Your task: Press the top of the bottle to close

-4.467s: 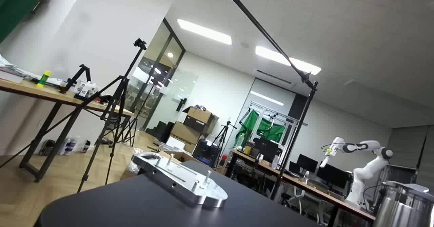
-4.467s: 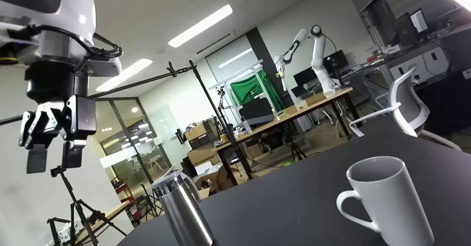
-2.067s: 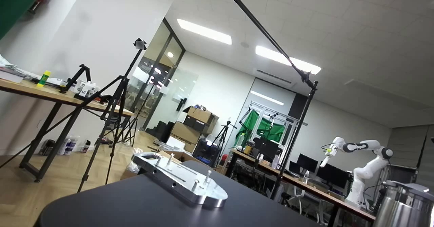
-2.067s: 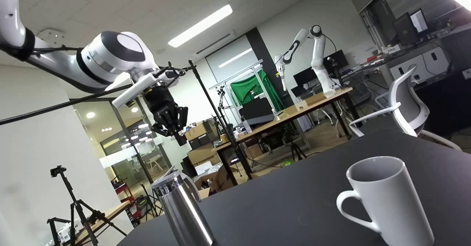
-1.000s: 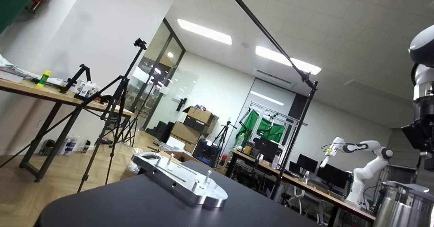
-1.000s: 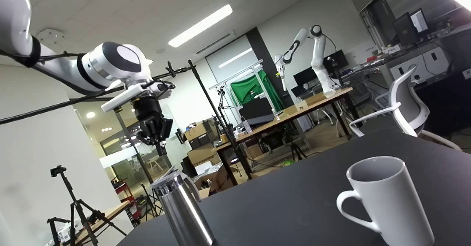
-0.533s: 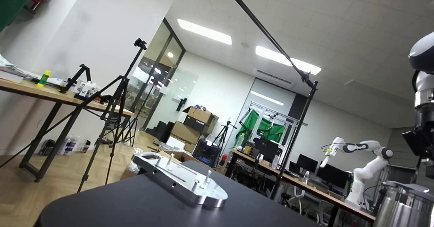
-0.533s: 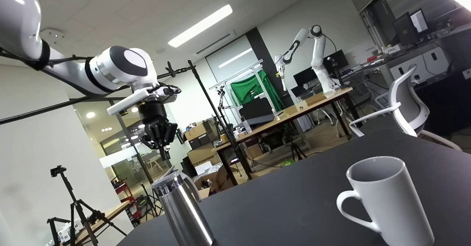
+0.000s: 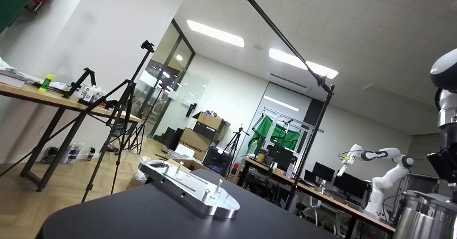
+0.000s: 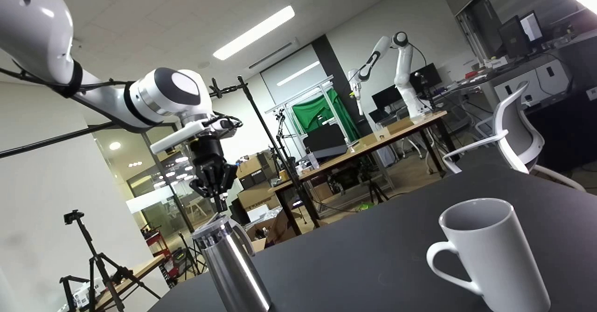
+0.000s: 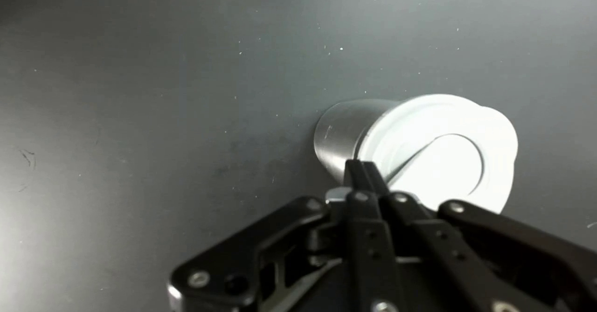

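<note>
Bottle [image 10: 234,269] in all views; mug [image 10: 495,256] only in exterior view.

On the dark table [image 10: 354,265], in an exterior view, a steel bottle [image 10: 234,270] stands at seven o'clock and a white mug [image 10: 496,256] at four. In an exterior view, a metal plate [image 9: 191,187] lies at seven o'clock, and this same bottle is at four.

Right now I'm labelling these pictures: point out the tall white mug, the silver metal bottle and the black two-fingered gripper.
Tall white mug [image 10: 501,260]: in an exterior view, on its outer wall.
Silver metal bottle [image 10: 234,269]: in an exterior view, on its body.
Black two-fingered gripper [image 11: 363,168]: in the wrist view, between its closed fingertips.
</note>
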Motion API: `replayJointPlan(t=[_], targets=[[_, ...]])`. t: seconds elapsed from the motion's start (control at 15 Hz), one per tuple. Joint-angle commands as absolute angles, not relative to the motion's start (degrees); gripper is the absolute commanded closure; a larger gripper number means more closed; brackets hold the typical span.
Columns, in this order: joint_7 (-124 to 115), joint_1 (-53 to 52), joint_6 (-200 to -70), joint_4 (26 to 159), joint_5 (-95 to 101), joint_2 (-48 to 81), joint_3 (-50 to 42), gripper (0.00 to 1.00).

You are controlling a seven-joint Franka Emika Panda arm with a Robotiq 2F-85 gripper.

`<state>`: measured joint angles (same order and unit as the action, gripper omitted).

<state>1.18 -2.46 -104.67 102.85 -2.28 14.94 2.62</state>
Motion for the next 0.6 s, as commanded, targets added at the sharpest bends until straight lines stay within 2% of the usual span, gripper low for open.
replayJointPlan(t=[0.0, 0.53], targets=[[2.2, -2.2, -105.2, 101.7, -2.2, 16.7, 2.4, 1.00], [-2.0, -3.8, -103.1, 102.4, 1.0, 14.5, 2.3, 1.00]])
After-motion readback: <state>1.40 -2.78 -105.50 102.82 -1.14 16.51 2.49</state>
